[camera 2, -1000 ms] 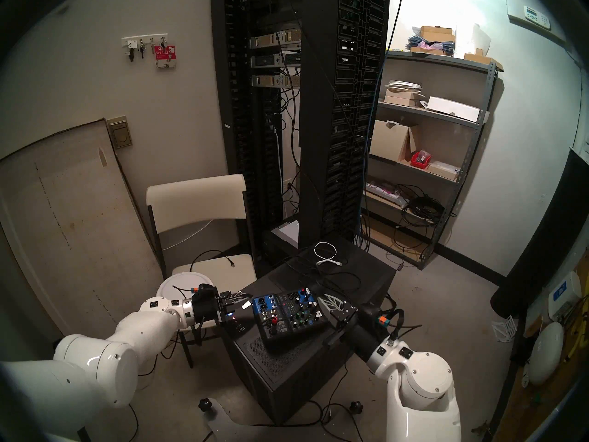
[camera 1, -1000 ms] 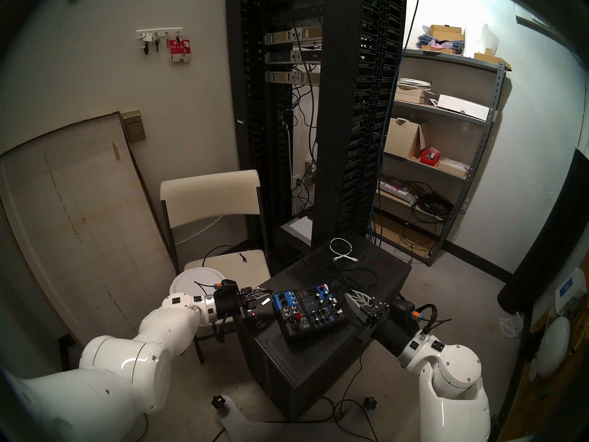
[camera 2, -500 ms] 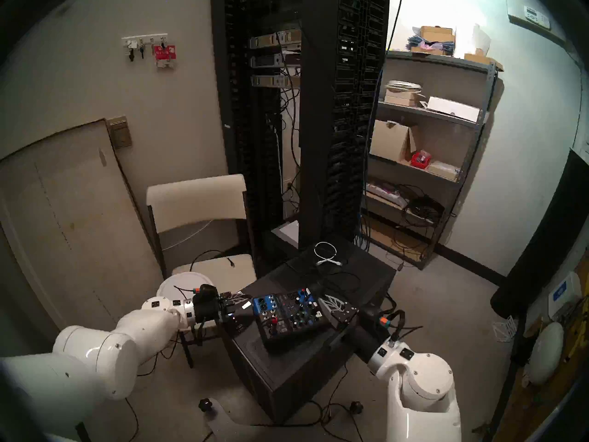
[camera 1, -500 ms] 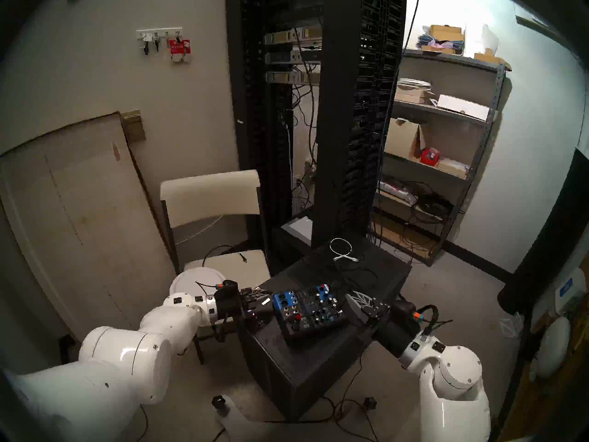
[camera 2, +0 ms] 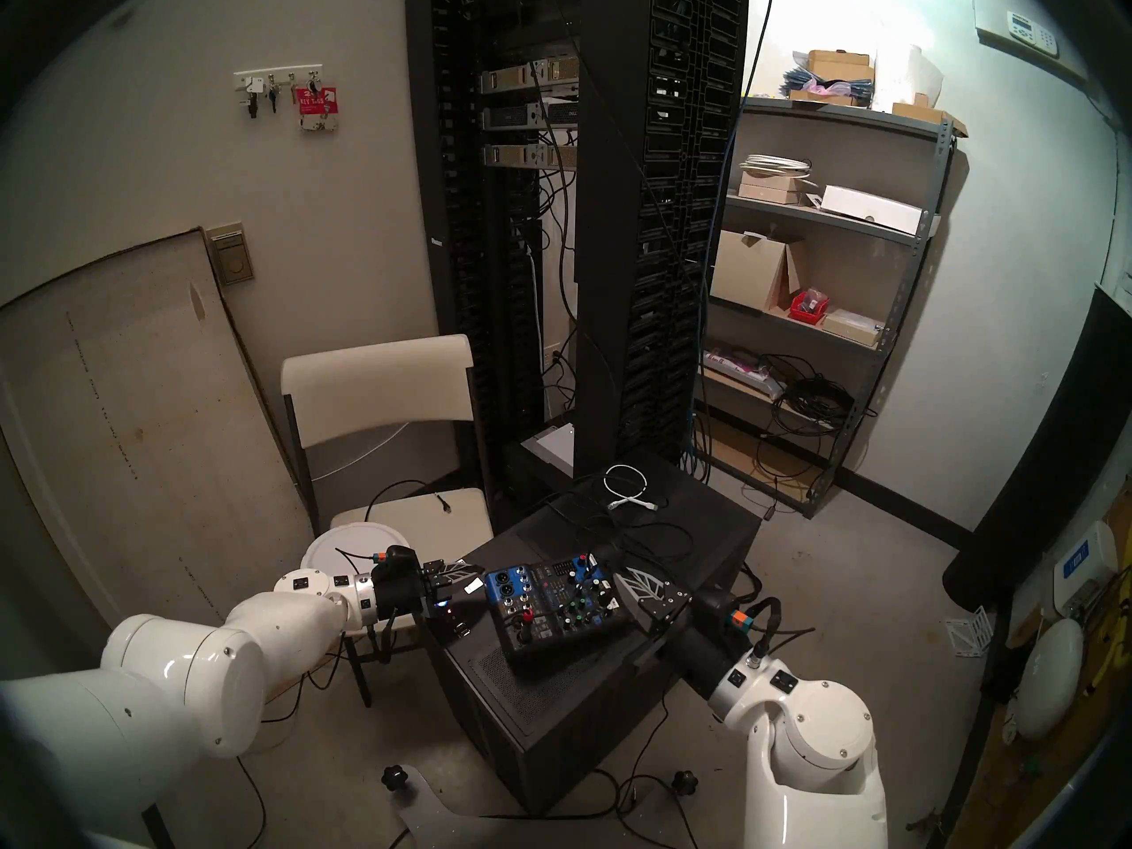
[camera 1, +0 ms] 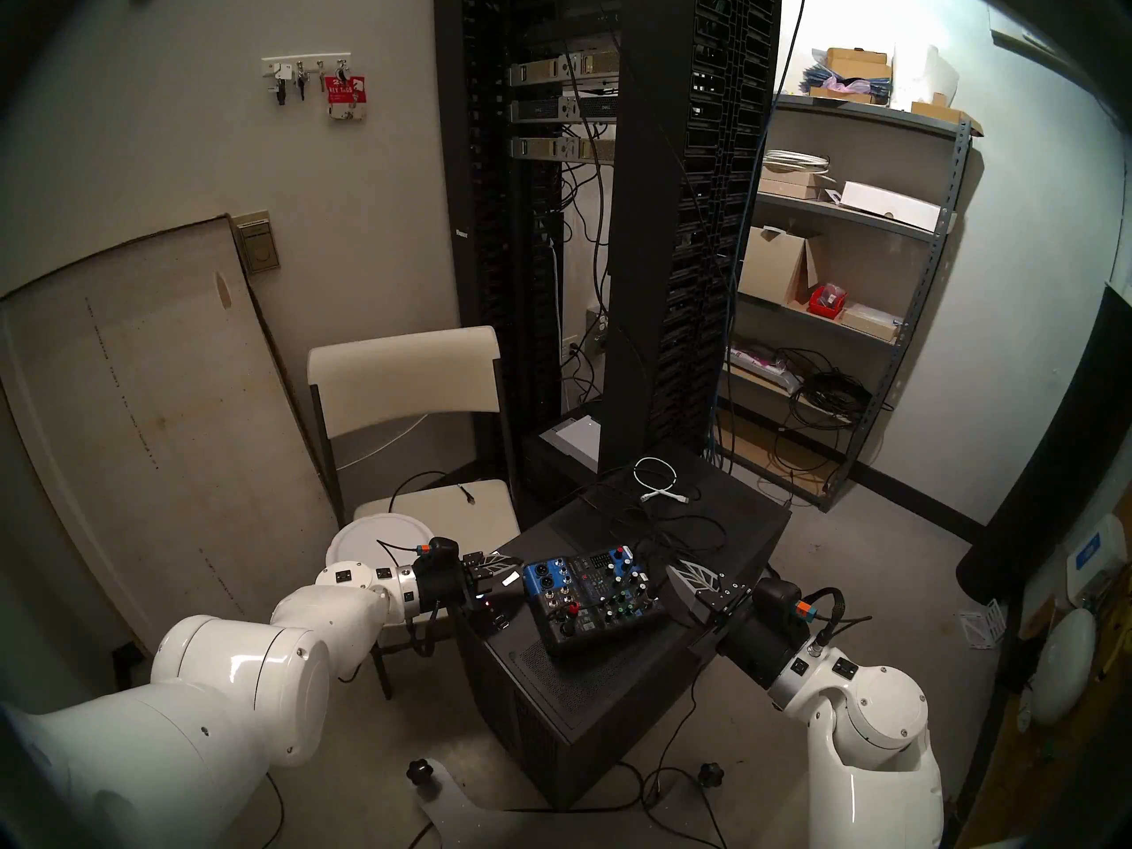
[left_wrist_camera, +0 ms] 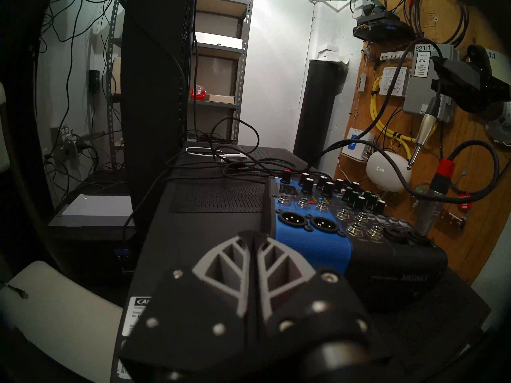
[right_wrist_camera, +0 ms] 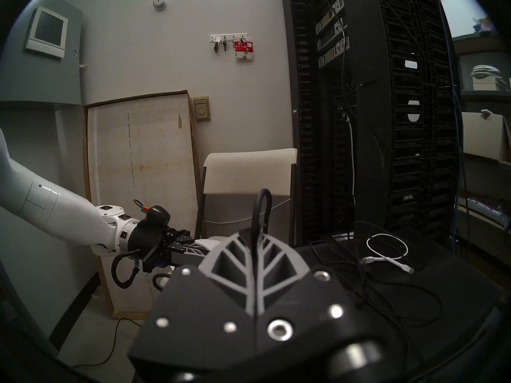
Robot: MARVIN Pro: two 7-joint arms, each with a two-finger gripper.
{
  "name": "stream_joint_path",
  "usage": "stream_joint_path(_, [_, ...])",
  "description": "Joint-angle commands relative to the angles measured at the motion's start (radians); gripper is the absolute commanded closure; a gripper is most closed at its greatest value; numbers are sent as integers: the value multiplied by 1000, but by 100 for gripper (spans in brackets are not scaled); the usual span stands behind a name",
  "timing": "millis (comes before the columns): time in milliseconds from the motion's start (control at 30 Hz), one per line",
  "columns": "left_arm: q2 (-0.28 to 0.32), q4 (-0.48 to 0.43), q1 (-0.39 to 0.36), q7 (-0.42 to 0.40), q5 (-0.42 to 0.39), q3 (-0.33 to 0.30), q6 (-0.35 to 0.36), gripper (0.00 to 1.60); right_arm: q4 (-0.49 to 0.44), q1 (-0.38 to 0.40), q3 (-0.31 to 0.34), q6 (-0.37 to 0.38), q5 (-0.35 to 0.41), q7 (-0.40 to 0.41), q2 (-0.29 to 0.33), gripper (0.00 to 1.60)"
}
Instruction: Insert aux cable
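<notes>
The aux cable's grey metal jack plug hangs tip-down from my right gripper, a little above the right side of the blue and black audio mixer. In the right wrist view, my right gripper is shut on the thin black cable, which loops up above its fingertips. My left gripper is shut on nothing and sits low at the mixer's left end. In the head view, the left gripper and the right gripper flank the mixer.
A black cable with a red-collared plug stands in a mixer socket. The mixer lies on a black computer case, with loose black cables and a white coiled cable behind it. A folding chair stands at left and a server rack behind.
The left arm's elbow has risen slightly. Both grippers stay shut in the same places beside the mixer, and the plug still hangs from the right one.
</notes>
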Motion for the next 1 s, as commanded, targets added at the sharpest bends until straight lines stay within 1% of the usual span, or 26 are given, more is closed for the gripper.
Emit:
stream_joint_path(0, [-11,-4,-35,3,6,6,-1,131,-25,1,5,-5,11,1,-5,160])
stream_joint_path(100, [-15,-1,-37,11,11,10,1,129,-26,1,7,-5,12,4,-6,160])
stream_joint_path(167, [-16,1,-38,14,14,12,1,131,-26,1,8,-5,11,5,-6,160])
stream_joint_path(433, [-13,12,-38,-11,8,8,5,136,-28,4,9,-5,9,11,-8,160])
stream_joint_path(700, [-7,19,-26,-6,11,8,-3,138,-29,5,9,-2,5,12,-10,160])
stream_joint_path(867, [-4,20,-27,-1,14,9,-4,141,-28,4,12,-3,5,11,-12,160])
stream_joint_path(967, [-5,20,-29,-2,14,9,-2,146,-29,3,14,-3,5,12,-13,160])
